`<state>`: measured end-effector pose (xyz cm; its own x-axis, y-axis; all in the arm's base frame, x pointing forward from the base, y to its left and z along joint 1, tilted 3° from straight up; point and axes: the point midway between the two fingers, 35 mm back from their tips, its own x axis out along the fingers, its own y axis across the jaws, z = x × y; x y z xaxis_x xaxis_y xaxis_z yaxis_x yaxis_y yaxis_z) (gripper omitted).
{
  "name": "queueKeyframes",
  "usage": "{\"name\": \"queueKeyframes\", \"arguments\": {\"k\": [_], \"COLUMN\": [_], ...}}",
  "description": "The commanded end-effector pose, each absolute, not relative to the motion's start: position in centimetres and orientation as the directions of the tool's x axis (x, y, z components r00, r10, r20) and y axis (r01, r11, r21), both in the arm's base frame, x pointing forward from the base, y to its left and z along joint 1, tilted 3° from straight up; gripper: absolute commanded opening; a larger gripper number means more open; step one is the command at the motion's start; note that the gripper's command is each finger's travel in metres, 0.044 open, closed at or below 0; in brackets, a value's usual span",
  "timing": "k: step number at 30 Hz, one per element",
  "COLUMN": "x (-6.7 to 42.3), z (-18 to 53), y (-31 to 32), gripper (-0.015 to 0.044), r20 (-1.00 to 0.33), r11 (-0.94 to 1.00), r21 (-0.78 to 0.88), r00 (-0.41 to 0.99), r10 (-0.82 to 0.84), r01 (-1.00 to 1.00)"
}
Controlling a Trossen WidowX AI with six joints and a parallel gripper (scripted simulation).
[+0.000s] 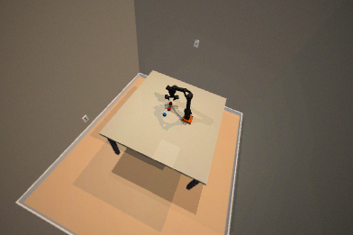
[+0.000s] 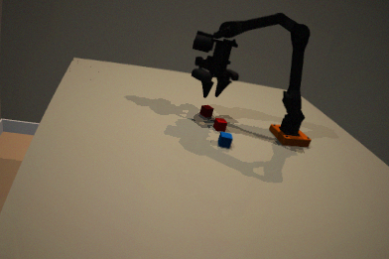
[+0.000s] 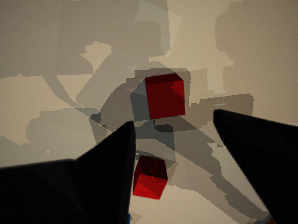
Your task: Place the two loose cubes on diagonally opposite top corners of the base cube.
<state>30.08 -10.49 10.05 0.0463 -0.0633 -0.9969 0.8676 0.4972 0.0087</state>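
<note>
A red cube [image 1: 170,103] [image 2: 206,111] [image 3: 168,99] lies on the table, farthest from the blue cube. A second red cube [image 1: 168,109] [image 2: 220,124] [image 3: 150,180] lies between it and the blue cube [image 1: 164,114] [image 2: 225,140], with gaps between all three. Only a sliver of blue shows behind the left finger in the wrist view. My gripper [image 1: 171,99] [image 2: 211,96] [image 3: 173,121] is open and empty, pointing down above the farthest red cube. In the wrist view that cube appears just above the line between the fingertips. No cube is stacked.
The arm's orange base [image 1: 187,119] [image 2: 290,137] stands on the table [image 1: 135,125] [image 2: 124,191], to the right of the cubes in the top and exterior views. Shadows of the arm fall across the cubes' area. Walls stand beyond the table.
</note>
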Motion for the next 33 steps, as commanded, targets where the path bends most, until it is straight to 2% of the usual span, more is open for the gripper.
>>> {"name": "queueKeyframes", "arguments": {"k": [1, 32, 33], "x": [30.1, 30.3, 30.3], "z": [9.0, 4.3, 4.3], "y": [-10.6, -10.9, -10.9], "gripper": [0.0265, 0.0265, 0.0239], "r20": [-0.997, -0.997, -0.997], "r11": [0.496, 0.496, 0.496], "r21": [0.007, 0.007, 0.007], "r00": [0.046, 0.046, 0.046], "r10": [-0.066, -0.066, -0.066], "r01": [0.868, 0.868, 0.868]}}
